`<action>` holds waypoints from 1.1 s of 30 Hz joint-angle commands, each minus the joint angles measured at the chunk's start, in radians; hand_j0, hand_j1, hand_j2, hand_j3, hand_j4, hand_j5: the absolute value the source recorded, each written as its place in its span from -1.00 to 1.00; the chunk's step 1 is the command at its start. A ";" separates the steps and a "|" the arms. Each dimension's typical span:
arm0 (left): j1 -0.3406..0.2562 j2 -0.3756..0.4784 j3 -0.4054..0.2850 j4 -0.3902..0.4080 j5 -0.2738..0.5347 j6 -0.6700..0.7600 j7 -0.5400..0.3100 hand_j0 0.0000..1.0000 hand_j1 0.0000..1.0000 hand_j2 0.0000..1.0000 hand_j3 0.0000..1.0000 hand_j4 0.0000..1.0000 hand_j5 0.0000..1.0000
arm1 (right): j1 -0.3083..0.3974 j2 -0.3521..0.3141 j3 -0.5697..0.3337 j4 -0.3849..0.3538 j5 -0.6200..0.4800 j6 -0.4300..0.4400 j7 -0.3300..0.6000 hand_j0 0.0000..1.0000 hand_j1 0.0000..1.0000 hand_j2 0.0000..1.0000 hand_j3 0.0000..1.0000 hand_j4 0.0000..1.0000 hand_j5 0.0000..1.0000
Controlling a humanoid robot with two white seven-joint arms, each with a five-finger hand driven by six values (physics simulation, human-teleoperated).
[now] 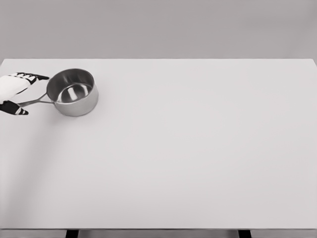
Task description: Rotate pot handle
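Observation:
A small steel saucepan (74, 92) stands upright on the white table (188, 153) at the far left. Its thin handle (35, 102) points left and slightly toward me. My left hand (22, 94) comes in from the left edge and straddles the handle's outer end. Its fingers (34, 77) reach out above the handle and the thumb (17, 110) lies below it, both spread, with the thumb against the metal. The hand holds nothing. The pot is empty inside. My right hand does not show.
The table's left edge runs just beside the hand and the pot. Two dark table legs (72, 233) show under the near edge.

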 commanded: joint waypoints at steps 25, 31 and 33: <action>-0.051 -0.009 0.002 0.104 0.003 0.003 0.008 1.00 1.00 1.00 1.00 1.00 1.00 | 0.000 0.000 0.000 0.000 0.000 0.000 0.000 1.00 1.00 1.00 1.00 1.00 1.00; -0.064 -0.012 -0.003 0.128 0.003 0.003 0.008 1.00 1.00 1.00 1.00 1.00 1.00 | 0.000 0.000 0.000 0.000 0.000 0.000 0.000 1.00 1.00 1.00 1.00 1.00 1.00; -0.074 -0.012 -0.006 0.136 0.003 0.010 0.008 1.00 1.00 1.00 1.00 1.00 1.00 | 0.000 0.000 0.000 0.000 0.000 0.000 0.000 1.00 1.00 1.00 1.00 1.00 1.00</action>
